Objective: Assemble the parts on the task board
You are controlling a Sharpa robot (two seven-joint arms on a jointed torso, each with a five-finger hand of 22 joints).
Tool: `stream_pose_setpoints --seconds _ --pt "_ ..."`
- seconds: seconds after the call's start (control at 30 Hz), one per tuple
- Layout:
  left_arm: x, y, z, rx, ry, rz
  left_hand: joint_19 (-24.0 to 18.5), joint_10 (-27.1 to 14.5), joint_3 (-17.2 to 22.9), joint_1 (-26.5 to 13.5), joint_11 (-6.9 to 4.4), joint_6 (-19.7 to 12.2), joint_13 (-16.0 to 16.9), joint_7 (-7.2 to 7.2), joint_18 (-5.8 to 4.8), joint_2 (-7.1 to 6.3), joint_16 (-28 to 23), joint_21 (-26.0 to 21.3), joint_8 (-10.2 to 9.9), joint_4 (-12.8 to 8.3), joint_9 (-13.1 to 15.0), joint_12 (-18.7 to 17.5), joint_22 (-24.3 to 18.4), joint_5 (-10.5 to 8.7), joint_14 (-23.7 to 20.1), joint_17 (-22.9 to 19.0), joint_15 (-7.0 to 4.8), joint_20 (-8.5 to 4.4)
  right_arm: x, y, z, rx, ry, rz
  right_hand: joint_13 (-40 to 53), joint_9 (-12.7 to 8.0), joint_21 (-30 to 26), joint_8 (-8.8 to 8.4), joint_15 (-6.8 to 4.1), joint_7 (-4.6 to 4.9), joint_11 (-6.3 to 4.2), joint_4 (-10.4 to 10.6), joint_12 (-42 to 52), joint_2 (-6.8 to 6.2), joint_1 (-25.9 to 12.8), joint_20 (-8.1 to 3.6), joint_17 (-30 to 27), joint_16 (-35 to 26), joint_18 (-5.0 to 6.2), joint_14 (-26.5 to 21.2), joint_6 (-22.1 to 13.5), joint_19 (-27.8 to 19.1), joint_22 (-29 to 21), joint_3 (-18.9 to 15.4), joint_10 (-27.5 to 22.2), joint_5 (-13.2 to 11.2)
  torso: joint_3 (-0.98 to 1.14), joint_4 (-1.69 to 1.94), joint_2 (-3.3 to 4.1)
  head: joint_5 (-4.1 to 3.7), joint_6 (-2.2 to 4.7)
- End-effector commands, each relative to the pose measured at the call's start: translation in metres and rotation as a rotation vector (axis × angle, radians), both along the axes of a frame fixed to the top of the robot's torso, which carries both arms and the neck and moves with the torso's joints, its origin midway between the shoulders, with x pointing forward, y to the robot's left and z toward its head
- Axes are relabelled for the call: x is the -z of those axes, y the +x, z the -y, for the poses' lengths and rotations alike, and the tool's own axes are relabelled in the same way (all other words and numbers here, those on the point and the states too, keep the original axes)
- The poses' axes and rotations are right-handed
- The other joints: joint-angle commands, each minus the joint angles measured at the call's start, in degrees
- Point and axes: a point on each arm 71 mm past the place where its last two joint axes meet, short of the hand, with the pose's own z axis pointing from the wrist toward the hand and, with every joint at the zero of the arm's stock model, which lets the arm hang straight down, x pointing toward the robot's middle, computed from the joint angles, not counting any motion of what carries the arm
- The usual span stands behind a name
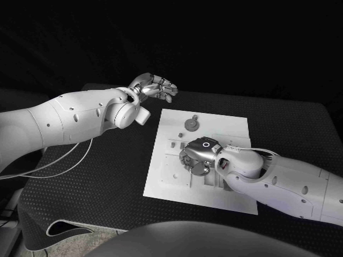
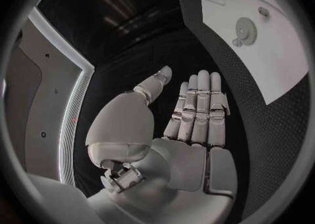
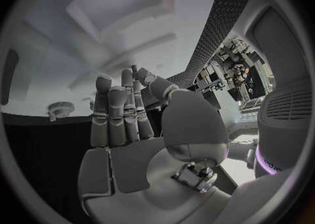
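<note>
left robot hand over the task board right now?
No. In the head view the left robot hand hangs over the black table beyond the task board's far-left corner, open and holding nothing.

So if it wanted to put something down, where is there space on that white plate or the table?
The task board is bare along its far right corner, beyond the gear. The black table lies open between the board's left edge and the left arm. The board's middle is crowded: the right hand hangs over the parts there.
</note>
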Motion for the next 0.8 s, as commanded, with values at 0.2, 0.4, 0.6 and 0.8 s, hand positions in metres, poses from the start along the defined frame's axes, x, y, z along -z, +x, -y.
stream_pose_setpoints --seconds 0.2,0.4,0.6,0.8 --pt "-0.002 0.000 0.003 0.010 -0.010 0.001 -0.2 -0.3 -0.2 -0.3 0.03 -0.3 -0.1 -0.08 -0.24 0.23 -0.3 0.0 0.1 0.0 -0.1 0.0 -0.1 0.25 0.3 0.1 0.00 0.12 0.012 -0.003 0.002 -0.005 -0.059 -0.068 -0.1 -0.1 -0.5 -0.19 0.07 0.26 0.41 0.1 -1.2 -0.32 -0.6 0.19 0.3 -0.3 0.84 -0.9 -0.6 -0.4 0.2 0.0 -0.6 0.2 -0.01 -0.06 0.00 -0.01 0.00" --pt "-0.002 0.000 0.001 0.008 -0.009 -0.001 -0.2 -0.4 -0.2 -0.3 0.03 -0.3 -0.1 -0.07 -0.25 0.22 -0.3 0.0 0.1 0.0 -0.1 0.0 -0.2 0.24 0.3 0.1 0.01 0.13 0.010 0.000 0.007 0.022 -0.006 -0.054 -0.8 -0.9 -1.0 -2.47 1.58 1.91 2.00 0.7 -3.8 -4.58 -4.3 0.85 0.6 -0.7 0.84 -2.2 -4.7 -1.2 0.4 -1.9 -4.4 0.1 -0.03 -0.07 -0.04 -0.11 0.00" --pt "-0.002 0.000 0.001 0.008 -0.009 -0.001 -0.2 -0.4 -0.2 -0.3 0.06 -0.4 -0.1 -0.05 -0.26 0.19 -0.4 0.0 0.1 0.0 -0.1 -0.1 -0.2 0.24 0.3 0.2 0.02 0.14 0.006 0.002 0.009 0.042 0.040 -0.028 -2.3 -2.0 -1.7 -4.56 4.36 3.05 4.87 1.4 -7.6 -7.33 -5.5 1.50 1.3 -0.6 0.83 -4.7 -9.0 -2.8 0.8 -2.5 -10.8 0.2 0.01 -0.04 0.00 -0.20 0.00" --pt "-0.002 0.000 -0.001 0.006 -0.008 -0.001 -0.2 -0.4 -0.3 -0.3 0.07 -0.4 -0.1 -0.04 -0.26 0.19 -0.4 0.0 0.1 0.0 -0.1 -0.1 -0.2 0.24 0.3 0.2 0.03 0.14 0.001 0.000 0.017 0.052 0.082 -0.013 -2.5 -2.3 -1.7 -4.73 4.75 3.00 5.25 2.0 -7.8 -8.27 -5.1 1.79 1.6 -0.3 0.85 -5.5 -9.8 -3.4 1.3 -2.3 -11.5 0.2 0.00 -0.02 -0.03 -0.41 0.00"
